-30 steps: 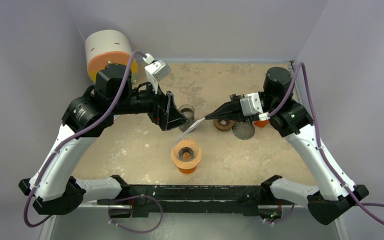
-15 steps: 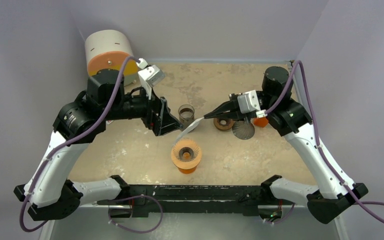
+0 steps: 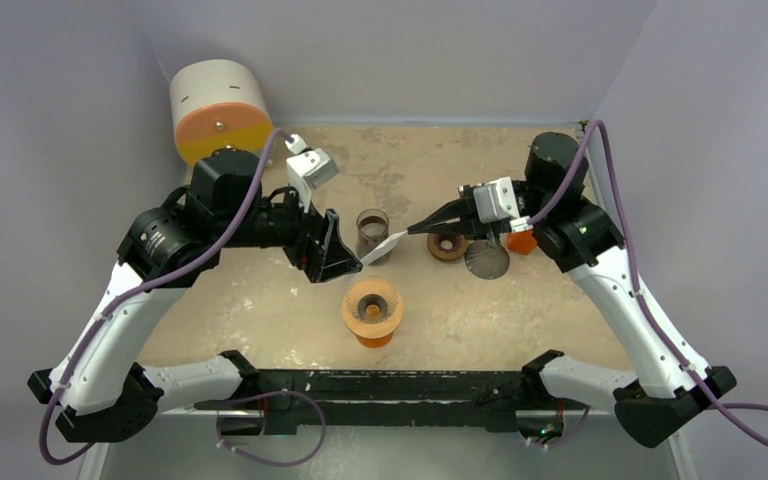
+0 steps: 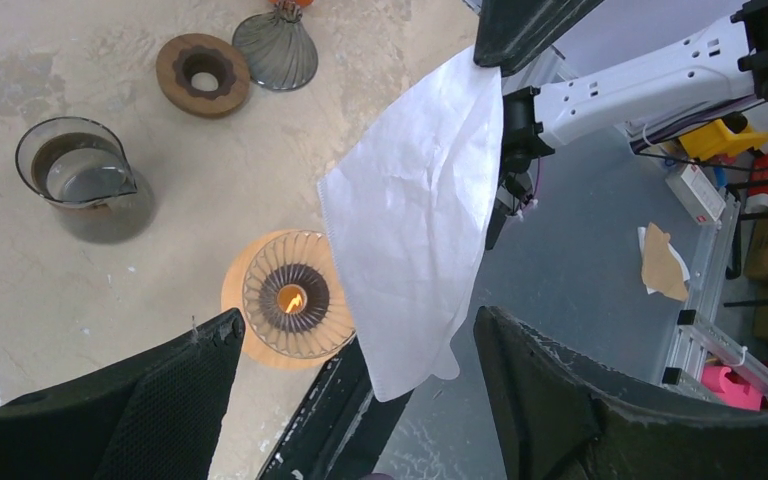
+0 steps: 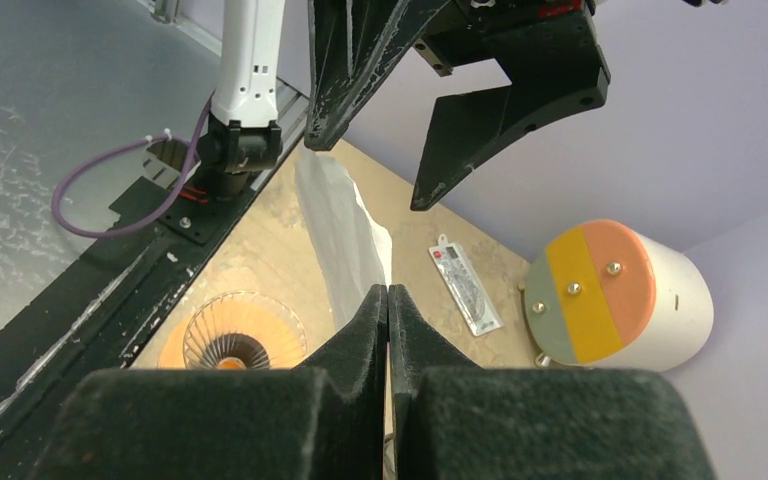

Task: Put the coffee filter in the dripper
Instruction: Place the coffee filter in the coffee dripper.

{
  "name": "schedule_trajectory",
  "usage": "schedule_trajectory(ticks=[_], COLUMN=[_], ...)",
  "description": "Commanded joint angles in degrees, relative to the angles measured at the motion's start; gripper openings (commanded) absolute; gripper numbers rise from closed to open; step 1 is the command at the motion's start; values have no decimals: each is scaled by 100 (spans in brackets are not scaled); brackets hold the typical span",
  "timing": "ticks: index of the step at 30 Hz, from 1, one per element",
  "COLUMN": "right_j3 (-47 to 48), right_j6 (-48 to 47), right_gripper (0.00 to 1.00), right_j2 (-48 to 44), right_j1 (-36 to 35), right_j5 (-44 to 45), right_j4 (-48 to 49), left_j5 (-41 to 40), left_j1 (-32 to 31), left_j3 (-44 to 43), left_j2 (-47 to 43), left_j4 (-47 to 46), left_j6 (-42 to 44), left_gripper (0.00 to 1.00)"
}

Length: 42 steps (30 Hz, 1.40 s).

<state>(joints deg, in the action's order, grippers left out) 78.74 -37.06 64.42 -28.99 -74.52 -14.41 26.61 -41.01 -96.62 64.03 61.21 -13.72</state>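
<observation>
The white paper coffee filter (image 3: 376,246) hangs in the air over the table, pinched at one corner by my right gripper (image 3: 416,229), which is shut on it. From the right wrist, the filter (image 5: 345,235) runs out ahead of the closed fingertips (image 5: 388,292). My left gripper (image 3: 338,258) is open and faces the filter's free end. The filter (image 4: 415,220) dips between its wide fingers (image 4: 358,330) and touches neither. The orange dripper (image 3: 372,311) with a ribbed glass cone stands upright below it, and also shows as the dripper (image 4: 288,295) and the dripper (image 5: 232,338).
A glass beaker (image 3: 372,229) stands behind the filter. A brown ring (image 3: 448,247) and a dark glass cone (image 3: 487,260) lie under the right arm. A white cylinder with an orange face (image 3: 216,108) sits at the back left. A flat packet (image 5: 465,285) lies near it.
The left arm pulled back left, then came in again lower, its open jaws now around the filter's free end. The right gripper kept the filter in place.
</observation>
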Motion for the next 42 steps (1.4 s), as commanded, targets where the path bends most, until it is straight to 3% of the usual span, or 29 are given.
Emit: schedule_trajectory(ticks=[1,28,42], right_j3=[201,163,98], right_j6=[98,453,943], right_gripper=[0,0,0], right_j2=[-70,-97,-62], right_j1=[-27,-37,-105], right_j5=[-37,-133,-98], right_j4=[185,538,917], left_j5=[-133,-909,-811], left_j1=[-3,-3,-3], left_j3=[36,78,73], left_j2=[-66,-104,48], left_j4=[-4,33,-228], left_j6=[203,159,73], left_gripper=[83,83,82])
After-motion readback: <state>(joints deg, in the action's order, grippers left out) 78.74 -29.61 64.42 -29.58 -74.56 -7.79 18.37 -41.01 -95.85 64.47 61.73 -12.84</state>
